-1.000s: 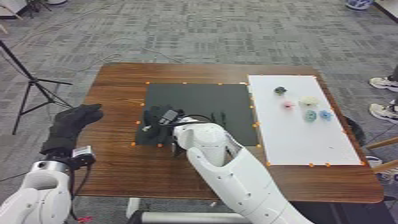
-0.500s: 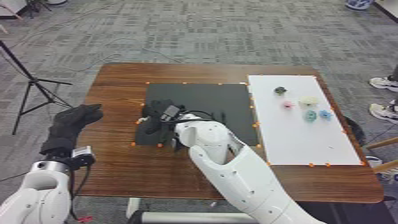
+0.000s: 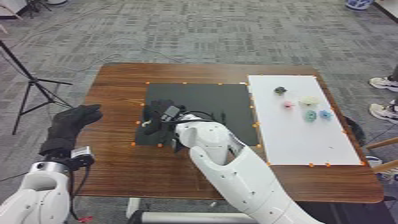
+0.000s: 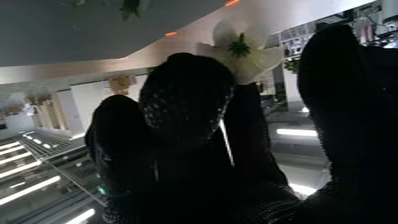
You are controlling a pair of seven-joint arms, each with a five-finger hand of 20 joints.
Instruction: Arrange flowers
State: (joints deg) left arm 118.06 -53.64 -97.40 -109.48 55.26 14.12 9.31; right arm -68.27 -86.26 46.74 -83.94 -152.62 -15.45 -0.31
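The brown desk (image 3: 115,165) is carrying a white sheet (image 3: 311,142) along its right edge and a black mat (image 3: 200,97), with a narrow strip between them. The left hand (image 3: 75,117) is hanging relaxed and empty at the left edge. The right hand (image 3: 160,112) is reaching over the mat's left side, its thumb standing apart from its fingers. A pale flower (image 4: 258,59) is lying by its fingertips; contact I cannot tell. 5 small flowers (image 3: 310,116) are resting on the sheet's far half.
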